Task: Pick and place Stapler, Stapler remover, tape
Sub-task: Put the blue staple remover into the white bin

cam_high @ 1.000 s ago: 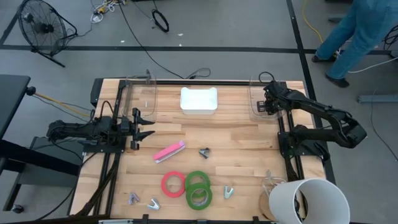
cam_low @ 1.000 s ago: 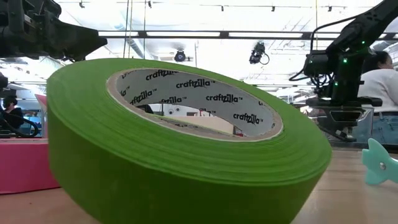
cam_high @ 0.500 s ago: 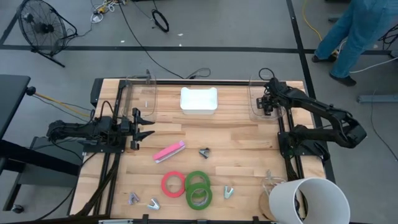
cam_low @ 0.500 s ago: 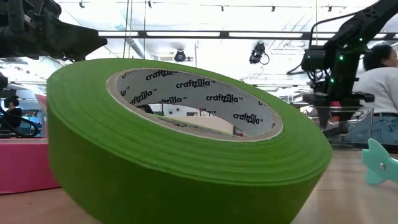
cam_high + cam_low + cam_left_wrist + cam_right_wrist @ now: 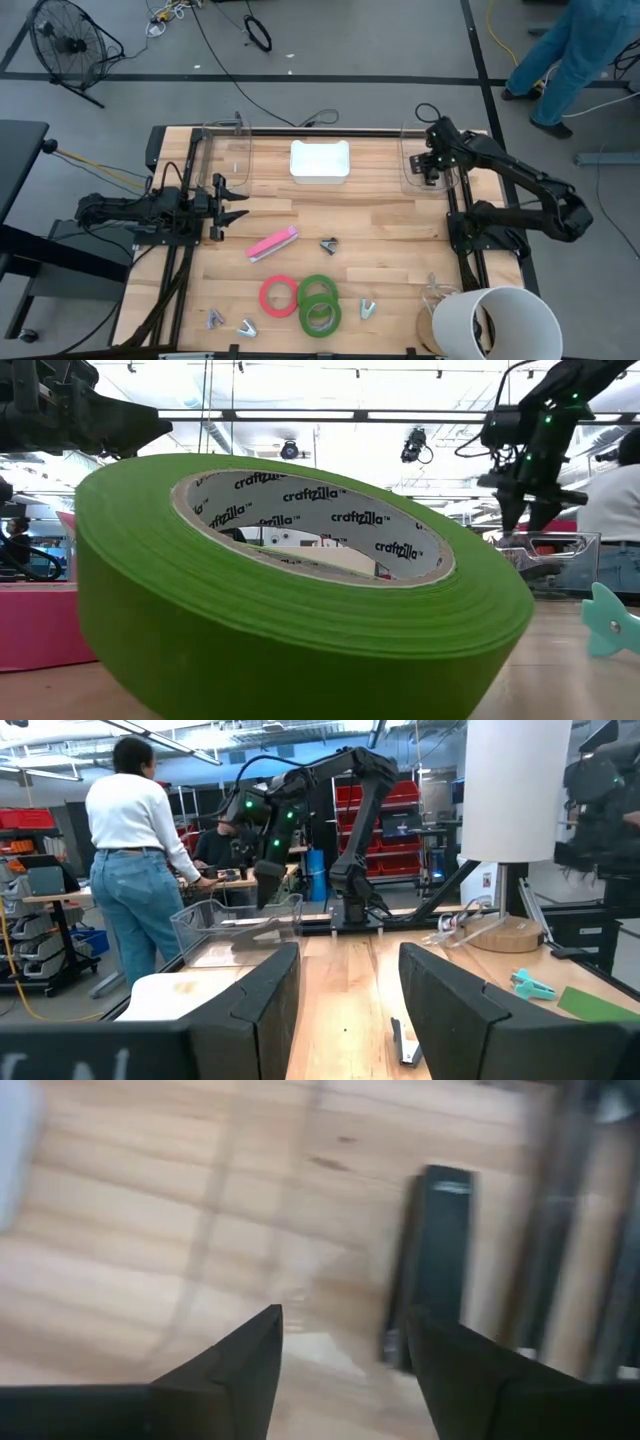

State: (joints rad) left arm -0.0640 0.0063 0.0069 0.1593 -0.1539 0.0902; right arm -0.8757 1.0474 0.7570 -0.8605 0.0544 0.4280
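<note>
- Green and red-pink tape rolls (image 5: 305,296) lie near the table's (image 5: 380,215) front edge.
- Right gripper (image 5: 430,168), jaws apart, hovers over the clear bin (image 5: 408,170) at the far right corner.
- Left gripper (image 5: 236,201) waits open at the left edge.

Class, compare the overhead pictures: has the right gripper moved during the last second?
Yes, slightly. The right gripper, open, has swung over the clear bin toward the white tray.
</note>
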